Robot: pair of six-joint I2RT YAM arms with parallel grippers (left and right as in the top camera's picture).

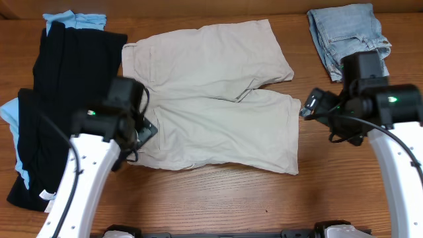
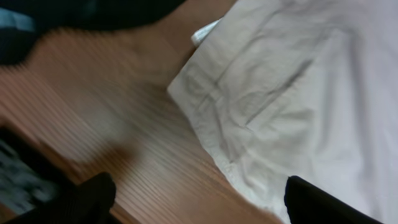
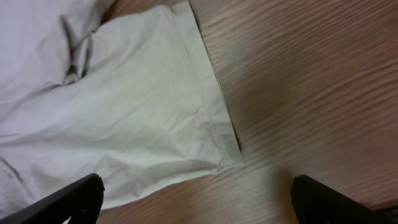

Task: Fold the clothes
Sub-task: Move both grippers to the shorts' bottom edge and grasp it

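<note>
shorts (image 1: pixel 211 99) between left pincer (image 1: pixel 147 130) and right pincer (image 1: pixel 309 106)

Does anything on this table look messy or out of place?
Nothing much. The beige shorts lie spread flat, with only a small bunched fold where the legs meet. At the left, a black garment sprawls loosely over a light-blue one, untidier than the folded jeans.

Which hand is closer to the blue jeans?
Right. The right hand hangs just beside the jeans; the left hand is far across the shorts, by the black garment.
</note>
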